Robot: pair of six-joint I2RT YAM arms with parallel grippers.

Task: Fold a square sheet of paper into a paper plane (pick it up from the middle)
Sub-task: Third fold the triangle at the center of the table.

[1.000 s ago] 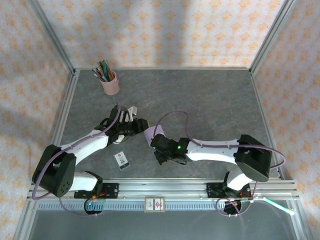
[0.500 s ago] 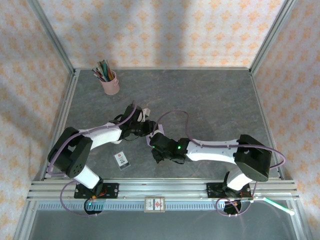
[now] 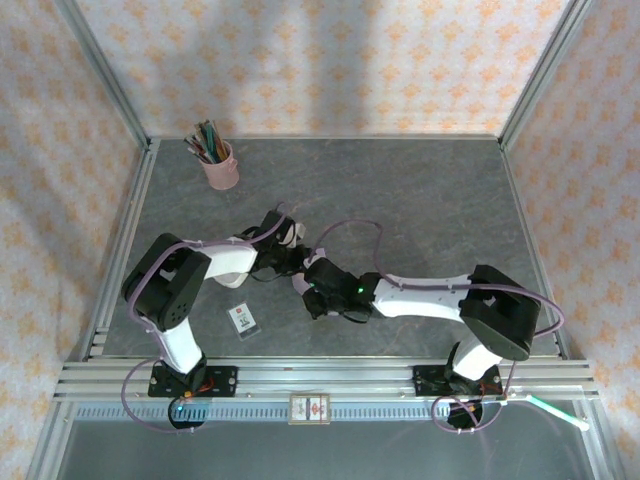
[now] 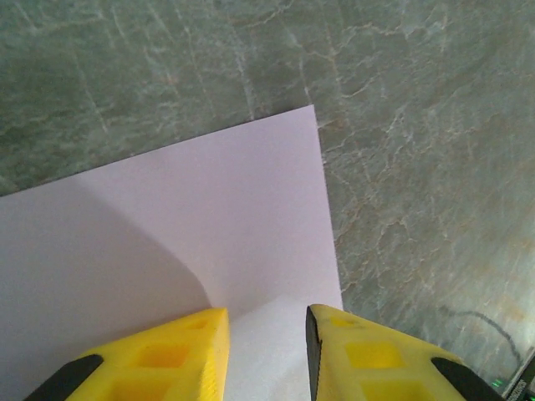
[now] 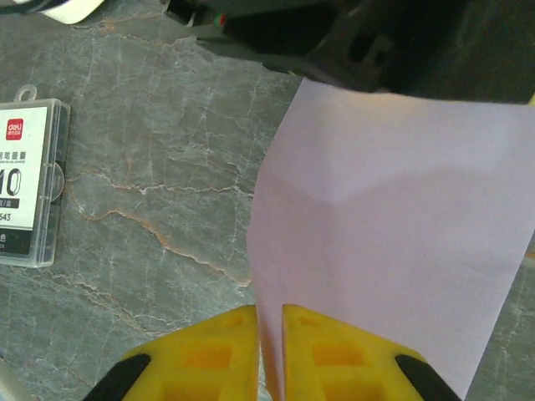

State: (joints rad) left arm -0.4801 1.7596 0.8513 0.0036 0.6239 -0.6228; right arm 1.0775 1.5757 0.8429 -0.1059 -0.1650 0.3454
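Note:
The square sheet of paper (image 4: 209, 217) is lavender and lies on the grey marble table, with a soft bend across it in the right wrist view (image 5: 393, 217). My right gripper (image 5: 269, 309) is slightly open around the sheet's near edge, which runs up between the two yellow fingers. My left gripper (image 4: 267, 313) hovers over the sheet's corner region, jaws apart, with a pale raised part of the paper showing in the gap. From above, both grippers meet at the table's middle, left (image 3: 295, 258) just beyond right (image 3: 308, 288), hiding most of the sheet. No paper plane is formed.
A small clear case with a white printed card (image 3: 243, 320) lies front left, close to the right gripper (image 5: 29, 180). A pink cup of pens (image 3: 220, 167) stands at the back left. Metal frame rails edge the table.
My left arm has swung in toward the centre and reached its gripper over the sheet beside the right gripper. The right gripper has shifted slightly left, still at the paper.

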